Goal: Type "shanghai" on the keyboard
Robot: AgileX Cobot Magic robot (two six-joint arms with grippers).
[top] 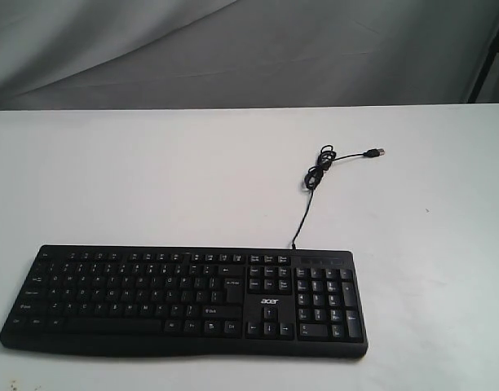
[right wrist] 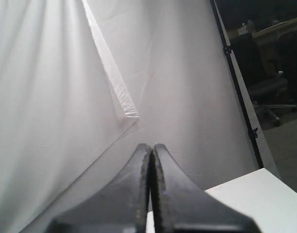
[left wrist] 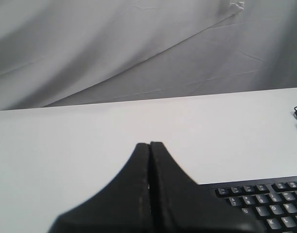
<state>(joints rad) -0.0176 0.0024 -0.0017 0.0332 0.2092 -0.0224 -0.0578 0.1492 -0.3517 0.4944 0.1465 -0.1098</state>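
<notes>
- Now, the left gripper (left wrist: 149,145) is clenched, its fingers pressed flat together with nothing between them. That gives one blunt tip, good for poking a single key.
- Likewise, the right gripper (right wrist: 152,146) is clenched on nothing and points high at the backdrop (right wrist: 66,97). No key shows beyond it, so it would have to tip down before typing.
- Close beside the left gripper's tip, and lower than it, lies a corner of the keyboard (left wrist: 265,206), flat on the worktop (left wrist: 66,145). Neither gripper touches it, and I judge no letter struck yet.
- For "s", I would carry the left gripper over the letter block on its own side and come straight down on one cap. It should lift clear before the next letter, because a slanted tip risks catching two keys.
- "h", "n" and "i" sit farther from the left gripper and nearer the right one, so sharing the letters looks sensible.
- Farthest from both grippers, the cable (top: 309,191) trails off behind the keyboard, its plug (top: 374,152) loose on the worktop. Keep clear of it.
</notes>
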